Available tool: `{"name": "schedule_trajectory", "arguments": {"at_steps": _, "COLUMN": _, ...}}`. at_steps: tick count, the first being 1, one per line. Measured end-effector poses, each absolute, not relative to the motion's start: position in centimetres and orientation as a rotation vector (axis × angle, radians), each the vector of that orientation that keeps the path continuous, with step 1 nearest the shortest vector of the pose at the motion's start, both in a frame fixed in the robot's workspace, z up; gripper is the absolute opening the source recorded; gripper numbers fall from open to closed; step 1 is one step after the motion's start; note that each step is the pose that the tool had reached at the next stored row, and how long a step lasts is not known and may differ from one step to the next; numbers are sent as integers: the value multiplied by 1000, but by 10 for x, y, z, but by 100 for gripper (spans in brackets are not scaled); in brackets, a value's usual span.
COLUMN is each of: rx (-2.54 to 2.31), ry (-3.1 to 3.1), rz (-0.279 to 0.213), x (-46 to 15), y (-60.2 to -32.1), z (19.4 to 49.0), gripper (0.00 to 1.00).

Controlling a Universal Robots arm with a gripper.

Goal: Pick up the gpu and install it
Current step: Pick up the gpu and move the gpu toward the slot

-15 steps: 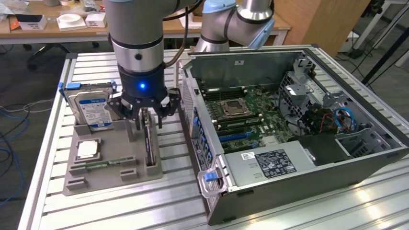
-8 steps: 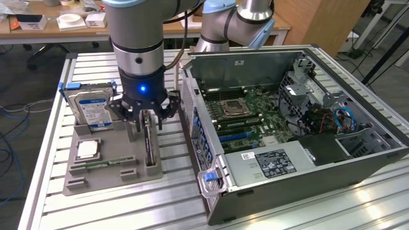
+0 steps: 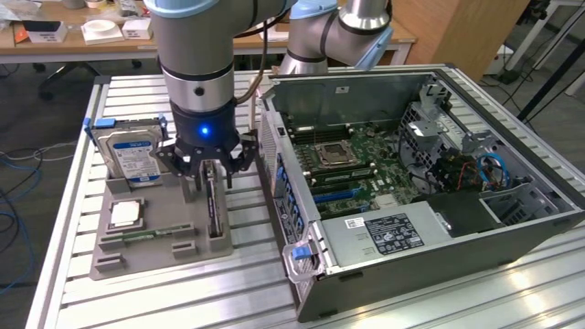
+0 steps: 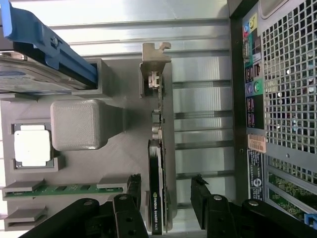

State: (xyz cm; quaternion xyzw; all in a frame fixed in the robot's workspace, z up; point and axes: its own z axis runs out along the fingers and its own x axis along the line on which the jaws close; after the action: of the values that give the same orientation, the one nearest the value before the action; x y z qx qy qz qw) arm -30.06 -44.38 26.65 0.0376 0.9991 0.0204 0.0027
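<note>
- the gpu (image 4: 157, 198) stands on edge in a slot along the grey holder's (image 3: 151, 255) edge nearest the computer case (image 3: 384, 288), silver bracket at the far end, black cooler at the near end.
- what worries me: the pincer (image 4: 166, 181) doesn't look centred over the card. one finger (image 4: 133, 186) sits just beside the cooler face, the other well clear on the case side. a squeeze from there could shove the card sideways in its slot, or tilt it.
- second worry: the fingers bracket the cooler end rather than the card's middle, so i'd judge a lift could come up lopsided and the bracket could snag in the holder.
- the case wall is just beside that edge of the holder, so there is little room for a swing.
- the pincer itself: spread wide, released, grasping nothing. it straddles the card from above; i can't tell whether the nearer finger touches the cooler.
- farther along the holder, a hard drive (image 3: 133, 154) stands upright at its far corner.
- beyond, the open case shows its motherboard (image 3: 366, 147).
</note>
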Motion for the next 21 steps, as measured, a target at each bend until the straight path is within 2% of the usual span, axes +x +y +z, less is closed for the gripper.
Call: {"name": "schedule_trajectory", "arguments": {"at_steps": 21, "rx": 118, "ry": 3133, "rz": 64, "x": -307, "y": -444, "z": 248, "gripper": 53}}
